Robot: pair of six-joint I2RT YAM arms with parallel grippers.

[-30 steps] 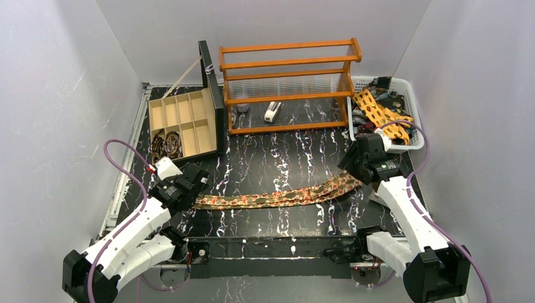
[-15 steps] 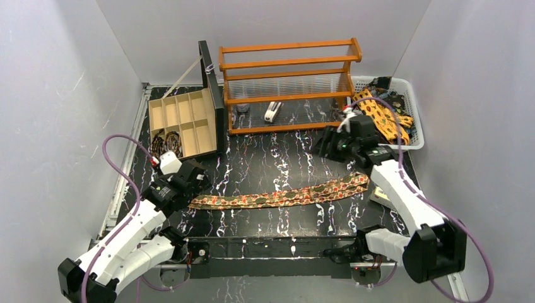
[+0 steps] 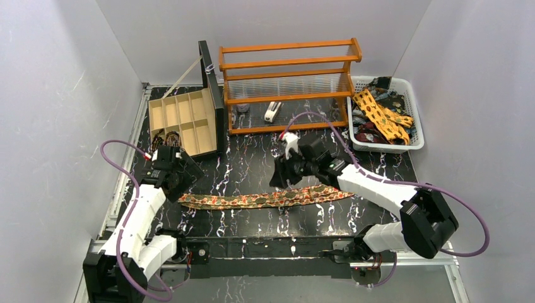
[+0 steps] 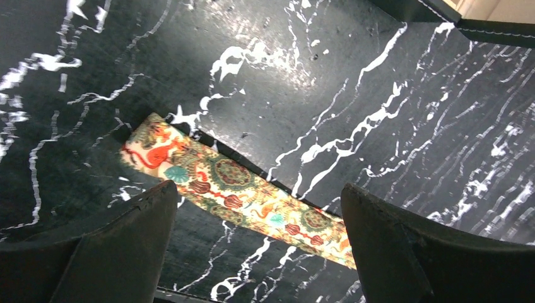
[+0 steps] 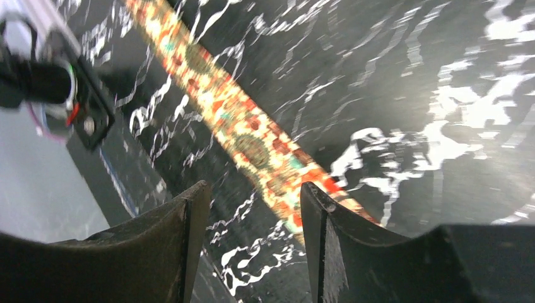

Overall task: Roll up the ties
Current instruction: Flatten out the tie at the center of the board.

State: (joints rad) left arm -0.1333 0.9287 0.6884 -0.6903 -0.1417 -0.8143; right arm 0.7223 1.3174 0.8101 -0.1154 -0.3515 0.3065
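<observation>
A long brown-red tie (image 3: 265, 199) with gold-green motifs lies flat across the black marbled table. Its narrow end (image 4: 158, 148) is just ahead of my left gripper (image 4: 258, 189), which hovers above it, open and empty. That gripper sits at the tie's left end (image 3: 171, 178) in the top view. My right gripper (image 3: 282, 177) hangs over the tie's middle. In the right wrist view the tie (image 5: 246, 136) runs diagonally and passes under the right finger; the right gripper (image 5: 253, 188) is open and holds nothing. Coiled ties (image 3: 165, 144) sit in the wooden box. More ties (image 3: 378, 113) lie in the basket.
An open wooden compartment box (image 3: 183, 117) stands at the back left. An orange wooden rack (image 3: 287, 82) stands at the back centre. A white basket (image 3: 417, 120) is at the back right. Purple cables loop beside both arms.
My right arm has swung left from the basket side to above the tie's middle, its jaws narrowing a little. The tie has slid left. My left gripper has stayed near the narrow end.
</observation>
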